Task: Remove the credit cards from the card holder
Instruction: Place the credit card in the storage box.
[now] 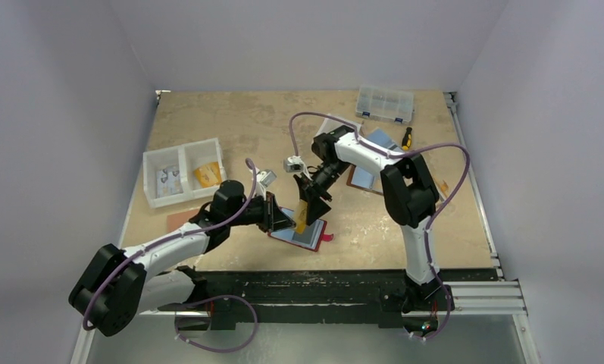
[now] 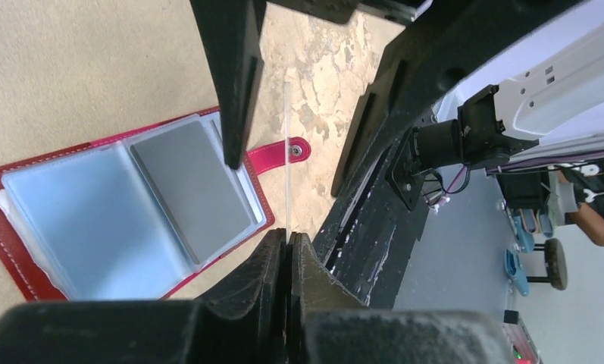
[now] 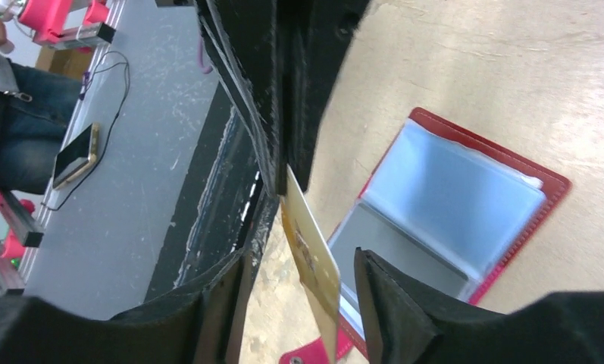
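The dark red card holder (image 1: pixel 316 237) lies open near the table's front edge, its pink strap tab (image 2: pixel 280 154) pointing to the right. Its clear sleeves show a light blue card (image 2: pixel 86 220) and a grey card (image 2: pixel 189 186). My left gripper (image 1: pixel 286 220) is shut on a pale yellow card (image 1: pixel 302 216), holding it upright just above the holder; the card is edge-on in the left wrist view (image 2: pixel 286 152). My right gripper (image 1: pixel 311 203) is open, its fingers (image 3: pixel 405 318) straddling the same card (image 3: pixel 310 258) without touching it.
A white two-compartment bin (image 1: pixel 183 171) holding small items stands at the left. A clear organiser box (image 1: pixel 385 103) and a screwdriver (image 1: pixel 407 137) are at the back right. Another holder (image 1: pixel 363 178) lies under the right arm. A tan piece (image 1: pixel 179 220) lies near the left arm.
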